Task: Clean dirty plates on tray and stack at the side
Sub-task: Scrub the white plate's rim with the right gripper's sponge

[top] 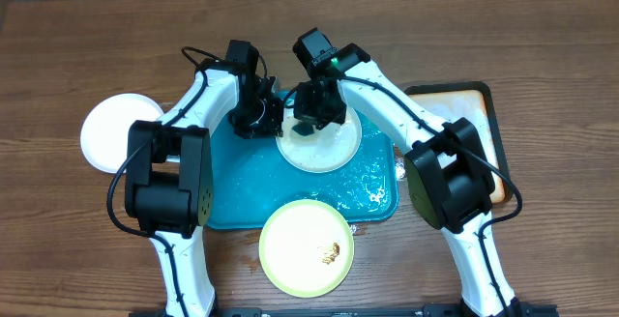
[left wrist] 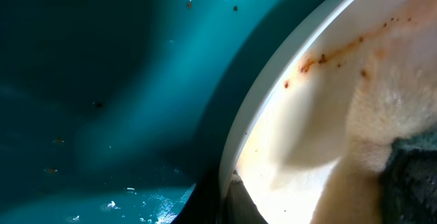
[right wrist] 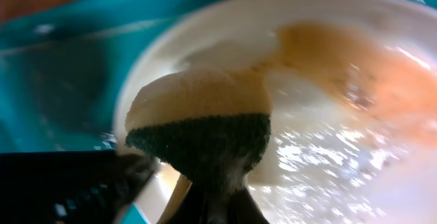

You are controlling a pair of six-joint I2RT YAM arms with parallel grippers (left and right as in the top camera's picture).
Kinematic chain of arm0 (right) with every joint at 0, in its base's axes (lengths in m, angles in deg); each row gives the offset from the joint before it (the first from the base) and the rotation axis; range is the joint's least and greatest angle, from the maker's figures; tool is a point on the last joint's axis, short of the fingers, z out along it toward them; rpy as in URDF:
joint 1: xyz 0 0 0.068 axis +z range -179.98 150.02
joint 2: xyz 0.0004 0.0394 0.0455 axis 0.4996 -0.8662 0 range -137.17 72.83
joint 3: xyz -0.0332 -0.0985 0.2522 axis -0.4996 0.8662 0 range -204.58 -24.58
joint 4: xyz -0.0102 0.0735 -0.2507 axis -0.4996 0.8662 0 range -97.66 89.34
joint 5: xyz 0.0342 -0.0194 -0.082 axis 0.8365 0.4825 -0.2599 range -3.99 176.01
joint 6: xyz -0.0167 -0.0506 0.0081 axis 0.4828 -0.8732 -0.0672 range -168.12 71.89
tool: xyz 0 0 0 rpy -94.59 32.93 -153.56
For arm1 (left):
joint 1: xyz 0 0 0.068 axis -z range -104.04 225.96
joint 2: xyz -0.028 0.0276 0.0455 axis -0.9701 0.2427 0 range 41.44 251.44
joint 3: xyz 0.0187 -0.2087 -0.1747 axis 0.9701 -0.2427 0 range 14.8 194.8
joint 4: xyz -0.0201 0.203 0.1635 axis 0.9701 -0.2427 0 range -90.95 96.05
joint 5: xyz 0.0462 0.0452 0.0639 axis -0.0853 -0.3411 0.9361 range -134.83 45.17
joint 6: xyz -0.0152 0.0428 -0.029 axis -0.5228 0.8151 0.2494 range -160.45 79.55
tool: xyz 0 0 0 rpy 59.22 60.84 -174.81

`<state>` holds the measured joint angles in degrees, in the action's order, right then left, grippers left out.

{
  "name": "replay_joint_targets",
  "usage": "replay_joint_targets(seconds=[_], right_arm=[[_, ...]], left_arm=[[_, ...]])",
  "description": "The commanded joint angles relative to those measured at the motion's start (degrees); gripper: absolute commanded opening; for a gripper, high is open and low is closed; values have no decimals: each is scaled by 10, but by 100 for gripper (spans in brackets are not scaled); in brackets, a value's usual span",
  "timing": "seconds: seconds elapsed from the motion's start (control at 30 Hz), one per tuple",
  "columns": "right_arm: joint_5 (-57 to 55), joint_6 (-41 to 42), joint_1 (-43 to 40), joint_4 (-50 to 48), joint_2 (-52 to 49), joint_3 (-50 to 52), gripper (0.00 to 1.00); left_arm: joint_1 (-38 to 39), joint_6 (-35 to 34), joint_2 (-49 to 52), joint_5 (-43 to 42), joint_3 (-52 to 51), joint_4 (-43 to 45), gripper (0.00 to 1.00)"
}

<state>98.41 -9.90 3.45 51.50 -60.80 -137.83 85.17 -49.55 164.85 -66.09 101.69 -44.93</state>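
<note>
nearest, a pale yellow-green round plate (top: 306, 259) overlaps the near edge of the large teal-blue rectangular plastic tray (top: 242, 201), with a brown scrap of food (top: 330, 251) on it. farther back, on the tray's right half, sits a white round shallow plate (top: 334, 148), wet and smeared brown. the right gripper (top: 311, 119) is over its far edge, fingers clamped on a yellow sponge with a dark green scouring face (right wrist: 198, 142) turned up, the yellow side on the plate. the left gripper (top: 259, 116) is closed at the plate's left rim; whether it pinches that rim cannot be told. a second white plate (top: 111, 131) rests on the table to the left, well apart from the tray. the plates look stiff, light and probably breakable, and the soapy film should make them slippery, so the raised rim seems the place to take hold. only the overhead view shows all three plates and where they lie. only the left wrist view shows brown specks along the rim, and only the right wrist view shows the orange-brown film.
</note>
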Motion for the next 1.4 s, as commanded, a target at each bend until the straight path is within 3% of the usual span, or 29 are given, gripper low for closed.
replay_joint_targets(seconds=[0.0,0.33,0.63,0.93,1.37], right_arm=[[41,-11,3,-26,-2,12,4],[45,2,5,-44,-10,46,4],[122,7,11,-128,-22,87,4],[-15,75,-2,-94,-22,88,4],[-206,68,-60,-13,-22,88,4]], left_arm=[[-5,-3,38,59,-16,0,4],[-6,-3,38,57,-16,0,4],[-5,-2,38,57,-16,-1,4],[-5,-3,38,58,-16,-3,4],[-5,-3,38,64,-16,-6,4]])
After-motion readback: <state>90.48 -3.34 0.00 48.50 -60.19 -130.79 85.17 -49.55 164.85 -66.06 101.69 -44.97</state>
